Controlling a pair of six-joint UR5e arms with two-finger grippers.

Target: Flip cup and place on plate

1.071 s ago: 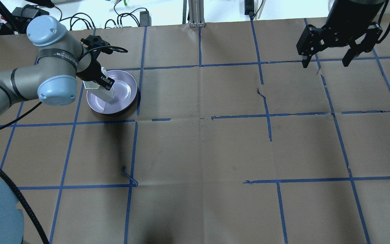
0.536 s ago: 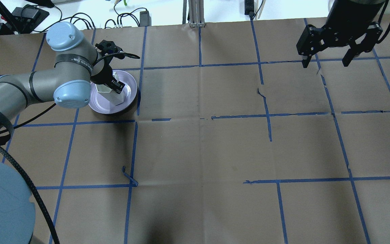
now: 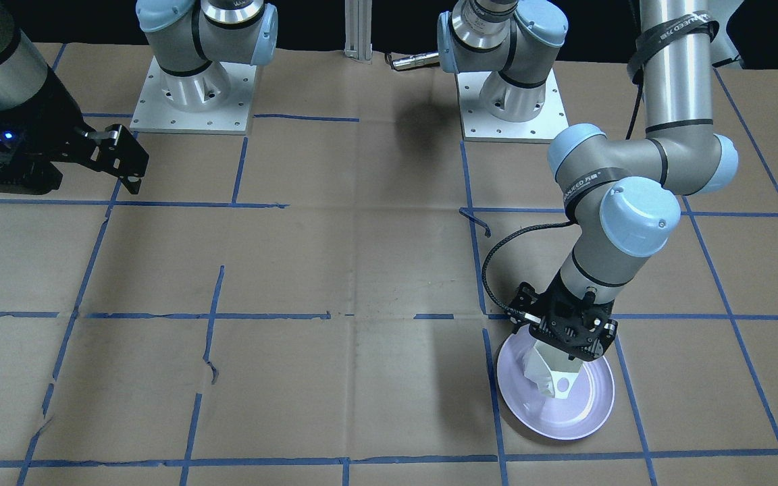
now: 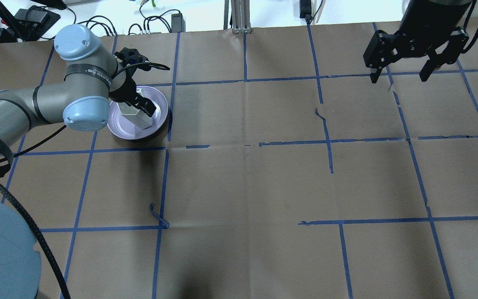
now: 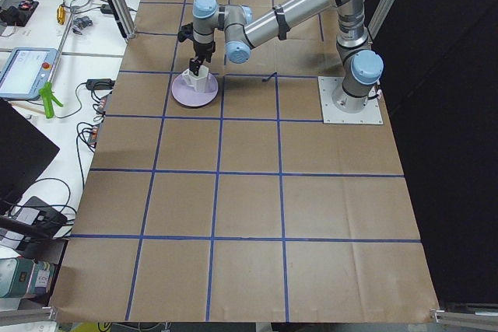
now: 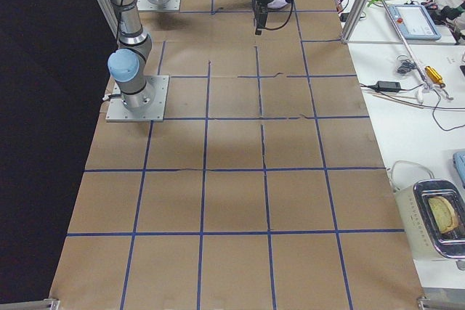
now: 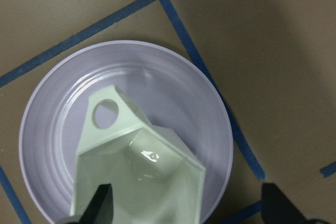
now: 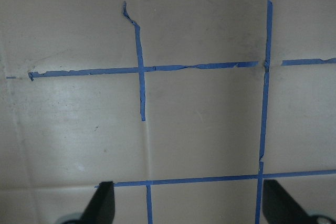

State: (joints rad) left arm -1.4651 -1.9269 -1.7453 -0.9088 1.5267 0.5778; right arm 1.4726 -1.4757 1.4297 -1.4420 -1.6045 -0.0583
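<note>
The white faceted cup (image 7: pixel 136 166) stands in the lavender plate (image 7: pixel 173 87) with its mouth up; its inner bottom shows and its handle points up-left in the left wrist view. My left gripper (image 7: pixel 191 205) hovers right over it with its fingers wide apart, one finger at the cup's edge. The cup (image 4: pixel 138 118), plate (image 4: pixel 160 118) and left gripper (image 4: pixel 141 108) also show overhead at the far left. The front-facing view shows the cup (image 3: pixel 554 378) on the plate (image 3: pixel 585 415). My right gripper (image 4: pixel 401 77) hangs open and empty at the far right.
The table is brown paper with a grid of blue tape (image 4: pixel 245 79). Cables and power bricks (image 4: pixel 156 23) lie beyond the far edge. A loose curl of tape (image 4: pixel 158 216) sticks up near the front left. The arm bases (image 3: pixel 186 94) stand at the robot's side.
My left arm swung the tilted cup further over the plate and set it upright. In the last half second the arm shifted slightly left. The right arm has not moved.
</note>
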